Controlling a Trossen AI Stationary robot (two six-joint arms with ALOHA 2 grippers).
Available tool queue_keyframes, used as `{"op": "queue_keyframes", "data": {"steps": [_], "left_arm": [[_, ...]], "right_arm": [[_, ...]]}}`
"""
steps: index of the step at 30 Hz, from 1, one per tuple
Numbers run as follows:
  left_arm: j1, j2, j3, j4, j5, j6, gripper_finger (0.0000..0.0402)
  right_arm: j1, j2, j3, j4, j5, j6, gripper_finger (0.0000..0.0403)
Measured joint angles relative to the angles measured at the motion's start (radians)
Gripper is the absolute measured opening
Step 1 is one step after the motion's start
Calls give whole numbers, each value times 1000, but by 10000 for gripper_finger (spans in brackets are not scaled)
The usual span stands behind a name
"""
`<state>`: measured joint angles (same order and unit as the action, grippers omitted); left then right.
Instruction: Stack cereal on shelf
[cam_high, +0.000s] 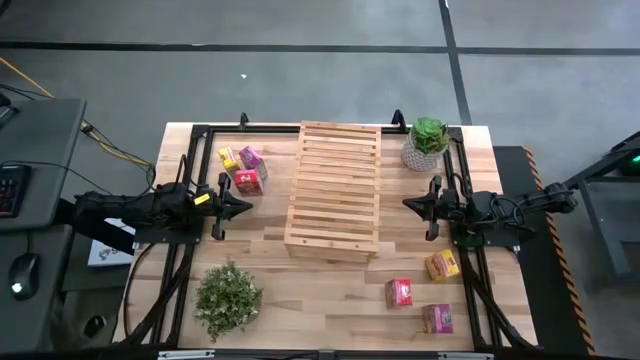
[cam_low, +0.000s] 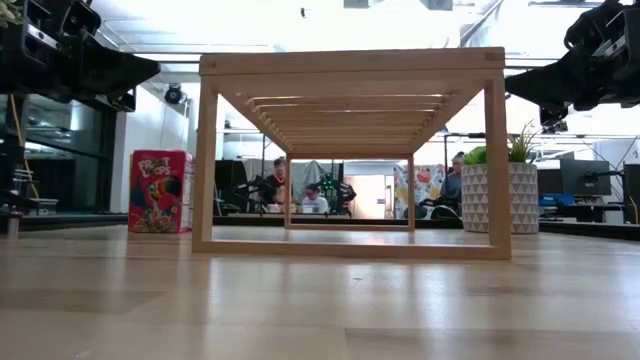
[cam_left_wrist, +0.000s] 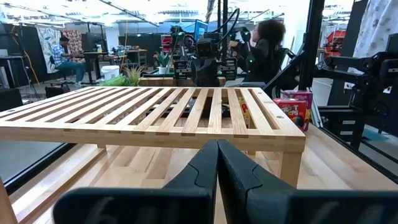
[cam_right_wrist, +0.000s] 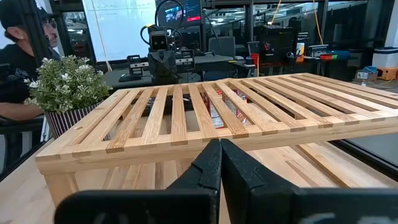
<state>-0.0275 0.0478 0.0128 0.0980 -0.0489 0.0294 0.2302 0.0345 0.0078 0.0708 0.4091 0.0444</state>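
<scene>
The light-wood slatted shelf (cam_high: 333, 190) stands on its legs in the middle of the table. Three cereal boxes stand left of it toward the far edge: yellow (cam_high: 228, 157), pink (cam_high: 251, 157), red (cam_high: 248, 180). Three more lie right of it toward the near edge: yellow (cam_high: 443, 265), red (cam_high: 400, 292), pink (cam_high: 437, 318). My left gripper (cam_high: 248, 207) hovers shut just left of the shelf, pointing at it. My right gripper (cam_high: 408, 204) hovers shut just right of the shelf, also pointing at it. In both wrist views the fingertips (cam_left_wrist: 217, 149) (cam_right_wrist: 220, 149) meet with nothing between them.
A potted green plant in a white pot (cam_high: 427, 143) stands at the far right corner beside the shelf. A bushy green plant (cam_high: 228, 297) sits near the front left. Black frame rails (cam_high: 180, 250) run along the table's sides. People sit in the room beyond the table.
</scene>
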Motion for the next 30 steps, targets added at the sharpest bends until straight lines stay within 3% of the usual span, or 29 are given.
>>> {"op": "queue_keyframes", "data": {"steps": [30], "left_arm": [[0, 0, 0, 0, 0, 0, 3]], "right_arm": [[0, 0, 0, 0, 0, 0, 0]]}}
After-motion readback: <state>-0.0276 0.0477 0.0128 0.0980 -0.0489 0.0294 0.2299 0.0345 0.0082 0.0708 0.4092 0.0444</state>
